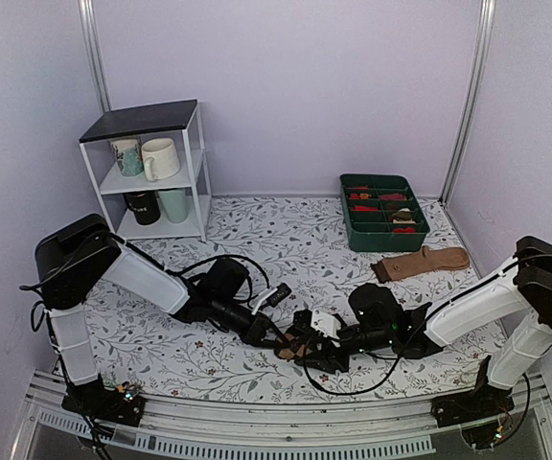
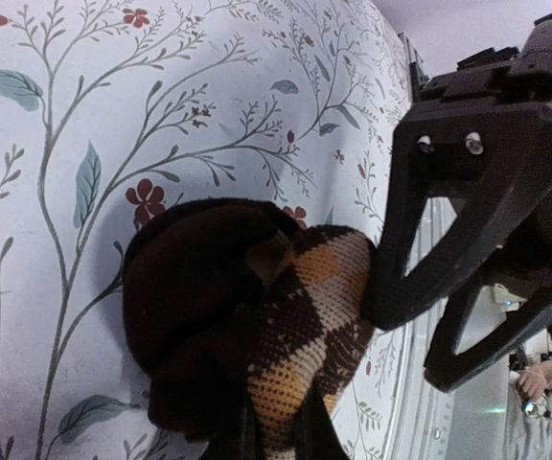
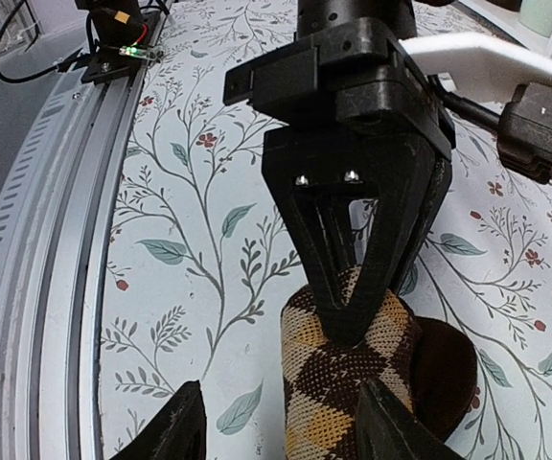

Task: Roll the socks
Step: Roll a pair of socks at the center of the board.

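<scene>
The socks (image 1: pixel 293 345) are a dark brown roll with tan-orange argyle diamonds, lying on the floral table near the front middle. My left gripper (image 1: pixel 279 335) is shut on the end of the roll. In the right wrist view its two black fingers (image 3: pixel 338 287) pinch together into the top of the socks (image 3: pixel 338 383). In the left wrist view the socks (image 2: pixel 300 307) fill the lower middle and my own fingers barely show. My right gripper (image 3: pixel 290 431) is open, with its fingers not yet around the roll. It also shows in the left wrist view (image 2: pixel 410 347), beside the socks.
A plain tan sock with a dark cuff (image 1: pixel 420 262) lies at the right. Behind it stands a green tray (image 1: pixel 348 216) of small red bundles. A white shelf (image 1: pixel 199 163) with mugs stands at the back left. The metal rail (image 1: pixel 257 431) runs along the near edge.
</scene>
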`<action>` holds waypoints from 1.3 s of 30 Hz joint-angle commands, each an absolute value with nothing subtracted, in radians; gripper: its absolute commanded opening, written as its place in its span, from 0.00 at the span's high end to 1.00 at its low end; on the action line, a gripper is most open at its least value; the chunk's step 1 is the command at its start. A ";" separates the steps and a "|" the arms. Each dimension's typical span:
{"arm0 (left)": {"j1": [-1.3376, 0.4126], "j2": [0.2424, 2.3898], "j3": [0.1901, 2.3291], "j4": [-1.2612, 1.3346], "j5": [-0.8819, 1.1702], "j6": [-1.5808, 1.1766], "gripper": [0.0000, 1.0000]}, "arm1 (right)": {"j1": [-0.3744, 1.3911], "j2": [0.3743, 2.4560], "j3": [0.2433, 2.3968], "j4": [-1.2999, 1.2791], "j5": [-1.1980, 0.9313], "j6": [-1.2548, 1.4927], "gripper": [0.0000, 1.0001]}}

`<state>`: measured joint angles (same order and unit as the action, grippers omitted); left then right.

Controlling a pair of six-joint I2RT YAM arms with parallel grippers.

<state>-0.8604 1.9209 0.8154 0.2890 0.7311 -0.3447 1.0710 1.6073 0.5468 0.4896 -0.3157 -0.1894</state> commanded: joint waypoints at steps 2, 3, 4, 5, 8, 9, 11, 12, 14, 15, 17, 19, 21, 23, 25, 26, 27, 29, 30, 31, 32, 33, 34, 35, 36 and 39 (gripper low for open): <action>-0.825 2.010 0.768 0.045 0.568 -0.321 1.00 | 1.079 1.667 0.556 0.490 -0.258 -0.198 0.47; -0.825 2.011 0.769 0.045 0.567 -0.321 1.00 | 1.081 1.673 0.557 0.489 -0.260 -0.194 0.47; -0.824 2.011 0.769 0.046 0.565 -0.321 1.00 | 1.081 1.679 0.556 0.488 -0.260 -0.191 0.48; -0.824 2.010 0.769 0.046 0.564 -0.321 1.00 | 1.084 1.688 0.556 0.485 -0.258 -0.188 0.48; -0.825 2.005 0.766 0.052 0.559 -0.322 1.00 | 1.087 1.714 0.554 0.473 -0.250 -0.171 0.48; -0.824 2.003 0.765 0.053 0.558 -0.322 1.00 | 1.089 1.723 0.554 0.468 -0.247 -0.163 0.49; -0.825 1.998 0.765 0.055 0.558 -0.320 1.00 | 1.093 1.739 0.550 0.460 -0.239 -0.142 0.49; -0.824 1.997 0.766 0.055 0.560 -0.320 1.00 | 1.096 1.749 0.548 0.451 -0.232 -0.129 0.49; -0.824 1.998 0.768 0.055 0.560 -0.318 1.00 | 1.104 1.763 0.541 0.429 -0.203 -0.101 0.49; -0.823 2.000 0.768 0.055 0.560 -0.317 1.00 | 1.112 1.764 0.536 0.422 -0.180 -0.091 0.48; -0.823 2.009 0.771 0.057 0.563 -0.316 1.00 | 1.116 1.758 0.519 0.416 -0.135 -0.062 0.46; -0.823 2.016 0.772 0.060 0.567 -0.315 1.00 | 1.118 1.735 0.511 0.406 -0.101 -0.045 0.44; -0.823 2.017 0.772 0.061 0.568 -0.316 1.00 | 1.118 1.691 0.498 0.405 -0.079 -0.037 0.42; -0.823 2.015 0.769 0.060 0.565 -0.316 1.00 | 1.118 1.614 0.483 0.404 -0.057 -0.038 0.42; -0.824 2.013 0.767 0.060 0.565 -0.316 1.00 | 1.118 1.531 0.473 0.400 -0.042 -0.045 0.41; -0.823 2.012 0.766 0.061 0.563 -0.316 1.00 | 1.117 1.488 0.474 0.395 -0.044 -0.052 0.40; -0.823 2.012 0.765 0.062 0.563 -0.317 1.00 | 1.113 1.444 0.477 0.387 -0.052 -0.059 0.40; -0.822 2.011 0.760 0.067 0.563 -0.317 1.00 | 1.100 1.367 0.476 0.381 -0.088 -0.068 0.39; -0.823 2.010 0.759 0.067 0.563 -0.318 1.00 | 1.088 1.339 0.474 0.381 -0.120 -0.069 0.39; -0.824 2.010 0.757 0.070 0.563 -0.320 1.00 | 1.079 1.322 0.471 0.380 -0.144 -0.070 0.38; -0.823 2.007 0.756 0.071 0.563 -0.320 1.00 | 1.075 1.319 0.469 0.377 -0.162 -0.074 0.39; -0.823 2.005 0.753 0.073 0.563 -0.320 1.00 | 1.074 1.328 0.468 0.374 -0.176 -0.081 0.39; -0.823 2.005 0.752 0.074 0.564 -0.321 1.00 | 1.072 1.345 0.467 0.373 -0.192 -0.090 0.39; -0.823 2.005 0.752 0.075 0.563 -0.320 1.00 | 1.070 1.368 0.469 0.372 -0.209 -0.096 0.39; -0.823 2.005 0.752 0.075 0.563 -0.321 1.00 | 1.071 1.390 0.473 0.376 -0.227 -0.104 0.39; -0.824 2.011 0.756 0.077 0.566 -0.319 1.00 | 1.070 1.471 0.489 0.403 -0.258 -0.122 0.39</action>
